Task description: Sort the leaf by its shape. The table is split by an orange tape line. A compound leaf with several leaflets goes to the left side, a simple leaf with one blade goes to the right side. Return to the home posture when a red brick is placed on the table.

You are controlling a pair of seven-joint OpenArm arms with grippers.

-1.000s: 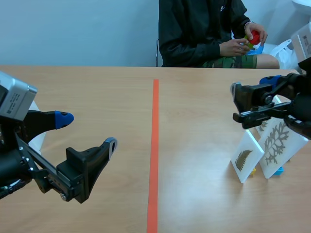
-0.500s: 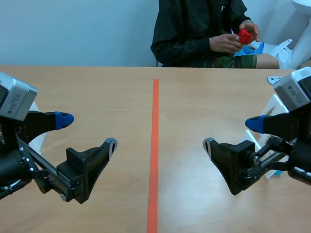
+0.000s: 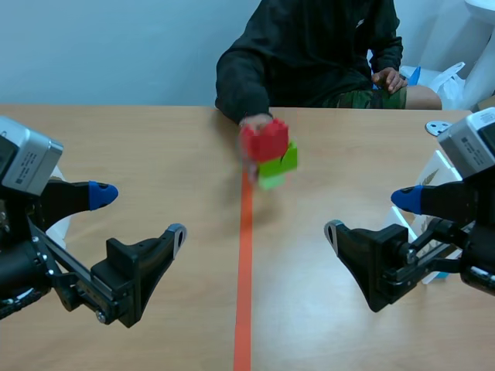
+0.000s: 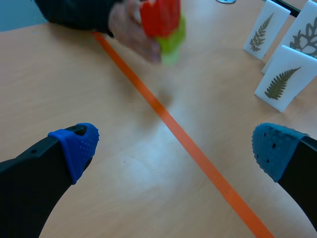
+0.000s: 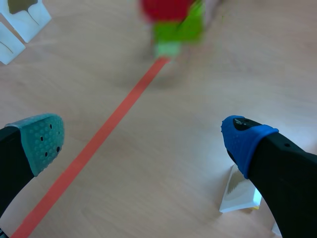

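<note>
Reaching in from the far side, a person's hand (image 4: 129, 26) brings a red brick (image 3: 264, 141), stacked on a green brick (image 3: 277, 168), down over the far end of the orange tape line (image 3: 244, 270). The bricks are blurred, and I cannot tell whether the green one touches the bench (image 3: 155, 139) yet. Since the red brick is the cue, the step in hand looks like going to the home posture.

The left hand (image 3: 139, 212) hangs low on the near left with its fingers spread wide and nothing between them. The right hand (image 3: 370, 214) mirrors it on the near right, equally spread and empty.

The leaf cards stand on the right side, seen from the left wrist: a fern-frond card (image 4: 284, 79) nearest, a second frond card (image 4: 261, 30) farther off, and a lobed-leaf card (image 4: 306, 37) beside it. From the right wrist, one card (image 5: 241, 191) sits just beside the right hand's blue-padded finger. More white cards (image 5: 25, 12) stand on the left side, showing their backs.

To do the step well, I would wait until the brick rests on the bench and the person's hand is clear. Then draw both arms back, keeping them away from the middle. The right arm should lift before it swings, or it could tip the card next to it. Both hands can stay spread, since neither carries anything.

The cards show only leaf pictures, with no words. A label on the left arm's grey housing (image 3: 23, 158) is too small to read.
</note>
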